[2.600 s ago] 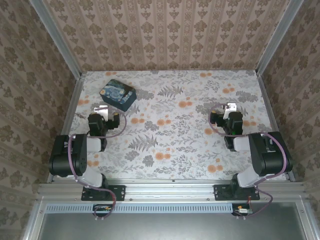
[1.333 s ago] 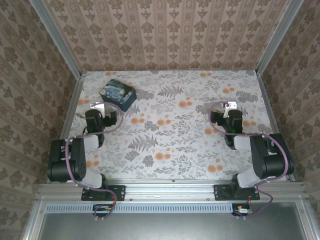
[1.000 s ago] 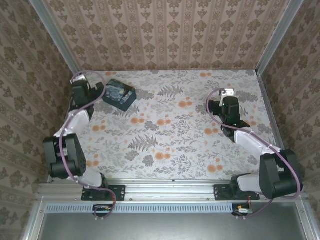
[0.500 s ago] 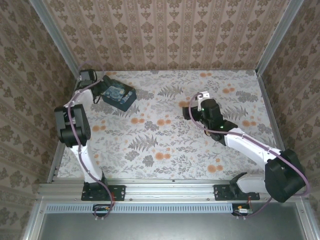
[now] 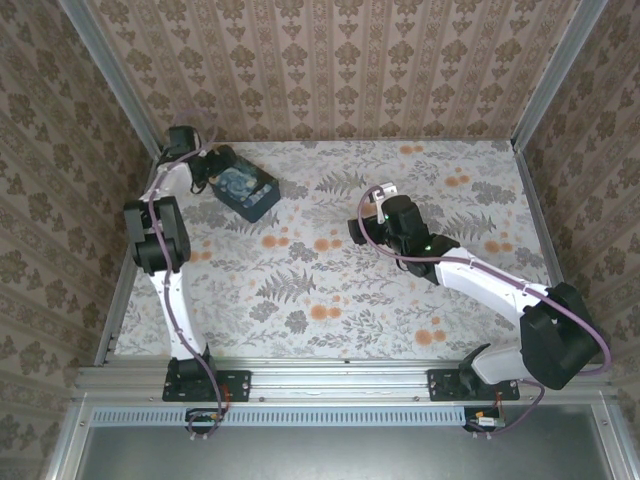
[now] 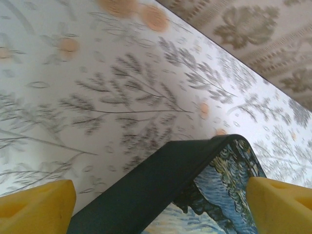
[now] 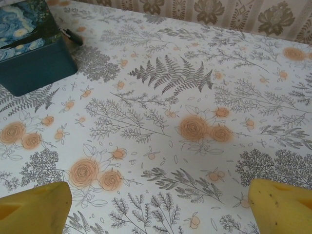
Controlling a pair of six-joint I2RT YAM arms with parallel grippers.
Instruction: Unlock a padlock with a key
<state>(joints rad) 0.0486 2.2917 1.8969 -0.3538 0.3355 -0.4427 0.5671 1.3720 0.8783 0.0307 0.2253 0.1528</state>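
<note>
Patterned wallpaper closes in a floral-print desk (image 5: 330, 290) on three sides.

Nearest, the right fingers (image 7: 280, 204) hang wide apart over bare cloth around the middle of the desk, holding nothing. They are well apart from the tin.

Farther off, by the left wall at the back, sits a dark tin (image 5: 243, 190) with a painted lid, skewed to the desk's edges. The left fingers (image 6: 34, 204) stand wide on either side of it. One corner of the tin points up between them, and I see no contact with either pad.

Where the padlock and the key lie I cannot tell. The shut tin may hold them, but that is a guess.

The risks sit with that corner. If the left fingers close across it instead of across flat sides, the tin will likely twist out and skate toward the wall. A squeeze over the lid's rim could clamp it shut rather than free it. With the right fingers so far off, nothing steadies the tin, and a jerked lid could scatter whatever is inside.
</note>
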